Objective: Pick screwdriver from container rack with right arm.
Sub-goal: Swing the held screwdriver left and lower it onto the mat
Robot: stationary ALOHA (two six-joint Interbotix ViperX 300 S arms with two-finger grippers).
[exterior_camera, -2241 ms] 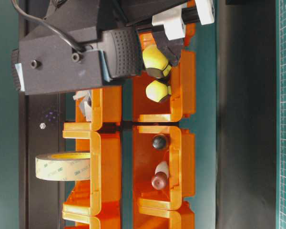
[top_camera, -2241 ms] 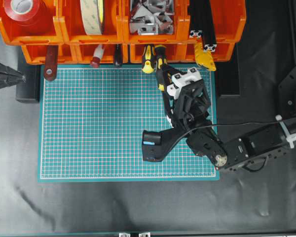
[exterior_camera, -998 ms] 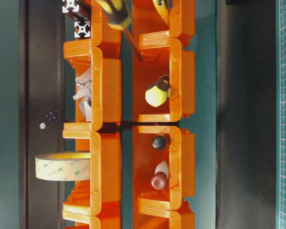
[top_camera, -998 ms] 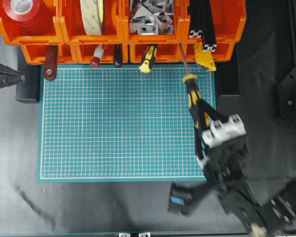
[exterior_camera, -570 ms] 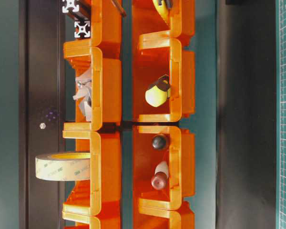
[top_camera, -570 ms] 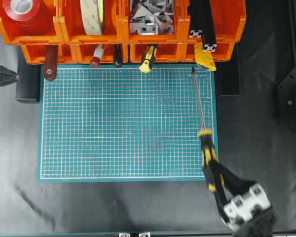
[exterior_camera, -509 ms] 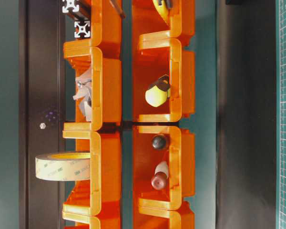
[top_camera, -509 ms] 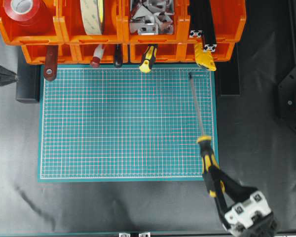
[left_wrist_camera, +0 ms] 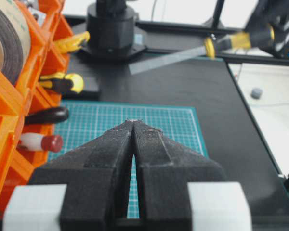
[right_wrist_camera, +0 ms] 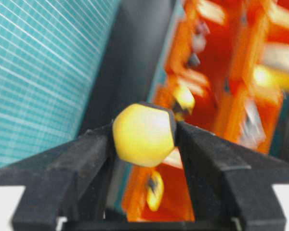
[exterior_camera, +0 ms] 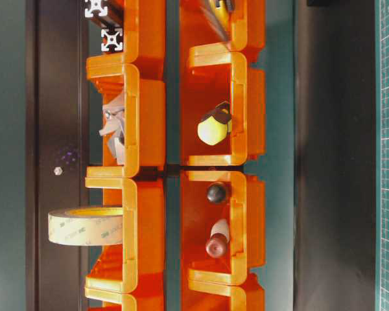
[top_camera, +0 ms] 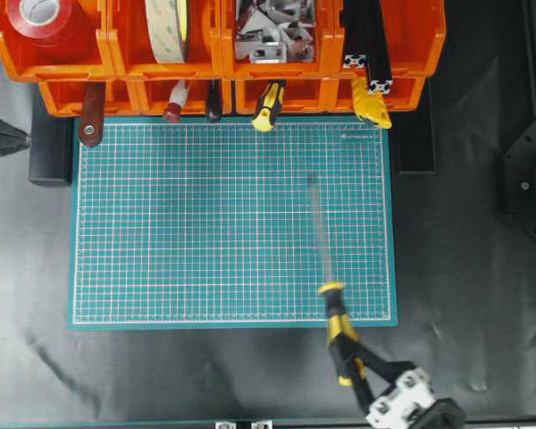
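The screwdriver (top_camera: pixel 339 340), with its yellow-and-black handle and long thin shaft, hangs over the front right corner of the green mat (top_camera: pixel 205 223), fully out of the container rack (top_camera: pixel 219 63). Its blurred shaft points back toward the rack. My right gripper (top_camera: pixel 355 374) is shut on the handle at the table's front edge. In the right wrist view the yellow handle end (right_wrist_camera: pixel 143 134) sits clamped between the black fingers (right_wrist_camera: pixel 86 154). My left gripper (left_wrist_camera: pixel 134 123) is shut and holds nothing, high beyond the mat's left side. From there the screwdriver (left_wrist_camera: pixel 231 42) shows at upper right.
The orange bins hold a shorter yellow-and-black tool (top_camera: pixel 268 103), a red-handled tool (top_camera: pixel 174 105), a tape roll (top_camera: pixel 165 27), red tape (top_camera: pixel 40 18), metal brackets (top_camera: pixel 270 31) and black extrusions (top_camera: pixel 366 40). Black cloth (top_camera: pixel 464 268) surrounds the mat.
My right gripper drew the screwdriver out of the rack, pulled back to the front edge and swung it left, so the shaft now lies over the mat's right middle.
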